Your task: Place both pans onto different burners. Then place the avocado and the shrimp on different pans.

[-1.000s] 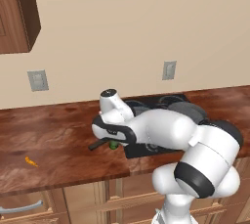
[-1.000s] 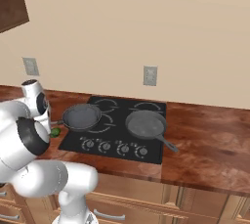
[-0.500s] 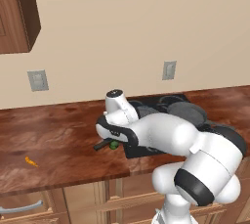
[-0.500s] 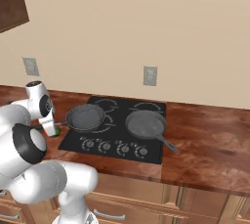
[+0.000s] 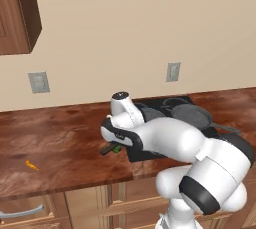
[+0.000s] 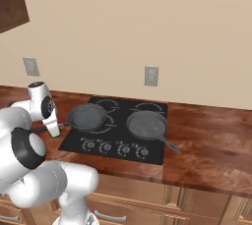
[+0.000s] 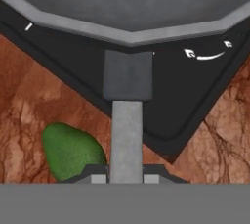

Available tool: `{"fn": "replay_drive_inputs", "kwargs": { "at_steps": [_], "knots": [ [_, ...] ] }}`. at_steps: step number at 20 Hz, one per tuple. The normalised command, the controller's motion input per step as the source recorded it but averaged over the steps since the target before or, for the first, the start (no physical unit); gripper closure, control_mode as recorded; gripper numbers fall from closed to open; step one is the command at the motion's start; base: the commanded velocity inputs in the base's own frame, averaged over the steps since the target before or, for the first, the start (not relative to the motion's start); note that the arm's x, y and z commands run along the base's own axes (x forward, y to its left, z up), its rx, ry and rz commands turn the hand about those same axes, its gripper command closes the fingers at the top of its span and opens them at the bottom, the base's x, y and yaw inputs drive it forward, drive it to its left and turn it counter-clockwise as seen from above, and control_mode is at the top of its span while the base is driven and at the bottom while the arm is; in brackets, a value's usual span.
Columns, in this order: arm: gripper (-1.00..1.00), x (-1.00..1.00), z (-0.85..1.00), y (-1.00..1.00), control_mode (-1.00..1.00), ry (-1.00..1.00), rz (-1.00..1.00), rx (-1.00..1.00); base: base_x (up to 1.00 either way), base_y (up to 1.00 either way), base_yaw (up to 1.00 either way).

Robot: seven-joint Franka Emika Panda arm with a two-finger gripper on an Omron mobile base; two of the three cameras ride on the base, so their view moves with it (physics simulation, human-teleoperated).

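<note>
Both pans rest on the black cooktop (image 6: 153,154), each over a front burner: the left pan (image 6: 87,116) and the right pan (image 6: 146,124). My gripper (image 7: 126,174) is shut on the left pan's long handle (image 7: 127,120), which runs from the pan's rim (image 7: 132,33) down between the fingertips. The green avocado (image 7: 71,149) lies on the wooden counter just beside the handle and the gripper (image 5: 111,149). The orange shrimp (image 5: 31,164) lies far to the left on the counter. The arm hides most of the left pan in the left base view.
Silver knobs (image 6: 112,147) line the cooktop's front edge. The two rear burners (image 6: 147,106) are bare. The right pan's handle (image 6: 170,145) points to the front right. Wall outlets (image 6: 151,75) sit above the counter, with drawers below.
The hand has shifted slightly right along the counter with the left pan's handle in its grip, and the elbow has swung outward. The avocado and shrimp have not moved.
</note>
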Motion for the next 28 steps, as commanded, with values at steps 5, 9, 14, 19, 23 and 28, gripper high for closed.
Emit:
{"fn": "replay_drive_inputs", "kwargs": {
  "at_steps": [5,9,14,19,23,28],
  "knots": [
    [1.00,-0.45,0.00,-0.12,-1.00,-0.01,0.02,0.00,0.00,0.00,0.00],
    [1.00,-0.64,0.00,-0.11,-1.00,-0.04,0.00,0.00,0.00,0.00,0.00],
    [1.00,-0.28,0.00,-0.24,-1.00,-0.01,0.00,0.00,0.00,0.00,0.00],
    [1.00,0.00,0.00,-0.28,-1.00,0.00,0.04,0.00,0.00,0.00,0.00],
    [1.00,0.01,0.00,-0.13,-1.00,0.00,0.08,0.00,0.00,0.00,0.00],
    [1.00,0.04,0.00,0.00,-1.00,0.00,0.13,0.00,0.00,0.00,0.00]
  ]
}}
